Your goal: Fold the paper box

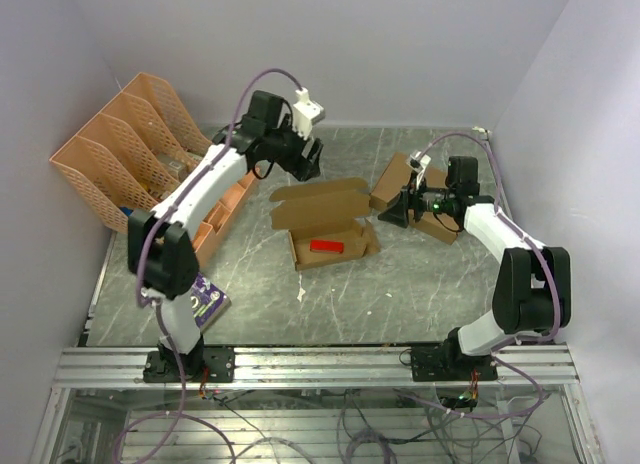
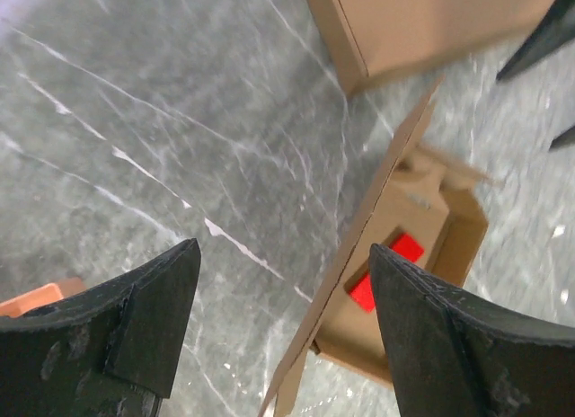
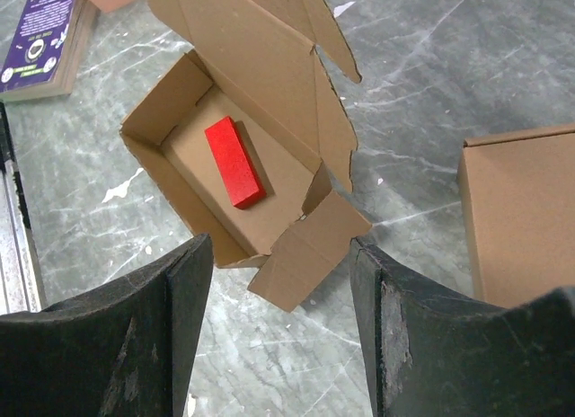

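mid-fold on the counter point(image 1: 420, 294): the paper box point(image 1: 322, 227) sits at centre, lid raised, a red block point(image 1: 327, 246) inside. your left gripper point(image 1: 306, 161) and right gripper point(image 1: 388, 215) both hang open, empty, flanking it. next, you likely tuck the side flaps and press the lid down.

I see the paper box point(image 3: 283, 194) lying open just ahead of my right fingers point(image 3: 135, 336): plain brown cardboard, walls up, lid raised, near end flap splayed flat toward them; the lid's side tabs look untucked.
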`<act>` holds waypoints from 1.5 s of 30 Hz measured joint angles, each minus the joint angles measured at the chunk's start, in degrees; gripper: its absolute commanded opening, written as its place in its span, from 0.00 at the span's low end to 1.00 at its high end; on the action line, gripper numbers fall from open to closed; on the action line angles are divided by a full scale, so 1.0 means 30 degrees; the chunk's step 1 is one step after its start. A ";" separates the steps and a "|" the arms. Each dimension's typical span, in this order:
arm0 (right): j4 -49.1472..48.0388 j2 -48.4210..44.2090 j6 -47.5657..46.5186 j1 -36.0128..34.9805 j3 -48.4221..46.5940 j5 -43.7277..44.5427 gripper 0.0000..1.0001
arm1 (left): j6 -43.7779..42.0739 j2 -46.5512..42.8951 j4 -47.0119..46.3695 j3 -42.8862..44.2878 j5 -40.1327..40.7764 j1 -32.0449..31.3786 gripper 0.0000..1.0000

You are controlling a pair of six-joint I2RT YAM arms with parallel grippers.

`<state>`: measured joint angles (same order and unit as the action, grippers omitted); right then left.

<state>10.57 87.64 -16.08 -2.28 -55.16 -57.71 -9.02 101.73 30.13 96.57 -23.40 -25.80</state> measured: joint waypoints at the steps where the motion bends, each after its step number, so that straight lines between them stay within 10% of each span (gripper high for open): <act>1: 0.0036 0.0058 0.0000 0.0029 0.0000 -0.0066 0.61 | -0.0590 0.0940 0.1005 0.0969 -0.0219 -0.0124 0.84; 8: 0.0124 0.0561 0.0109 0.0117 0.0000 -0.0415 0.61 | -0.3825 0.4430 0.6011 0.4218 -0.0816 -0.1195 0.70; 17: 0.0321 0.0852 0.0109 0.0117 0.0000 -0.0488 0.61 | -0.4954 0.4313 0.6834 0.3723 -0.1049 -0.1413 0.07; 25: -0.0277 0.1064 0.1042 0.0131 0.0160 -0.0160 0.58 | -0.4233 0.0080 0.4466 -0.1268 -0.0270 -0.1566 0.07; 31: -0.2033 0.1129 0.3213 0.0153 0.0969 0.1647 0.26 | -0.3621 -0.4262 0.1515 -0.5297 0.0619 -0.1916 0.07; 45: -0.3337 0.5078 0.4932 -0.2266 -0.0969 0.6040 0.23 | -0.3555 -0.5085 -0.0270 -0.7104 0.0743 -0.2069 0.07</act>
<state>0.56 102.87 -1.28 -9.08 -58.06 -39.59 -19.68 86.48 29.32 75.26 -21.17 -32.01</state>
